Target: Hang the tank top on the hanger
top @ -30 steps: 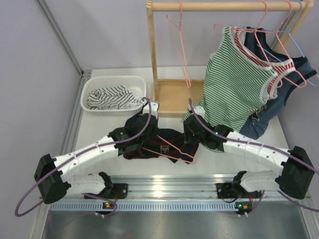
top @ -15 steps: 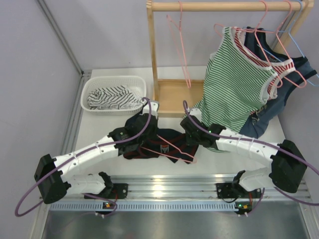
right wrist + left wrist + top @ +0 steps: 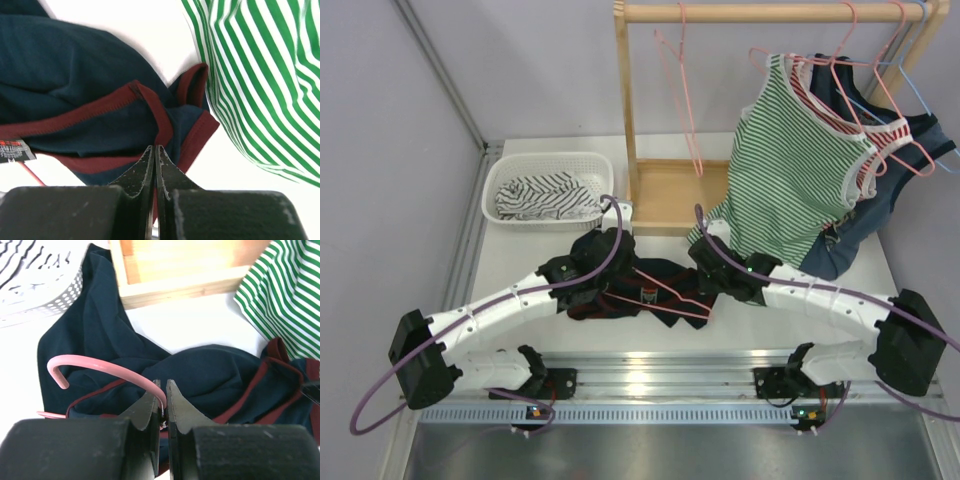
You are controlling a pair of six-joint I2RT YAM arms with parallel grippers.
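1. Tank top (image 3: 645,290) lies crumpled on the table (image 3: 510,265) between the two arms, in front of the wooden rack (image 3: 625,120). It is dark navy with maroon trim.
2. Its cloth is bunched in folds. A small label shows near the middle in the top view, and no print can be read.
3. The hanger (image 3: 100,365), thin pink wire, lies across the tank top. In the left wrist view its hook curves out to the left over the navy cloth. In the top view its long sides slant across the garment toward the right arm. Whether any of the wire sits inside the garment I cannot tell.
4. The left gripper (image 3: 162,385) has its jaws drawn almost together on the hanger's wire just below the hook, with the pink wire passing between the tips.
5. The right gripper (image 3: 154,148) has its jaws fully closed, tips pressed together at a maroon-trimmed edge of the tank top. Whether cloth is caught between them I cannot tell.
6. Just right of that edge hangs the striped top (image 3: 250,75), green and white, suspended from the rack.
7. A white basket (image 3: 545,160) stands at the back left of the table, beside the rack's base, with striped cloth in it. In the left wrist view a fold of the tank top reaches up between the basket and the rack's base.
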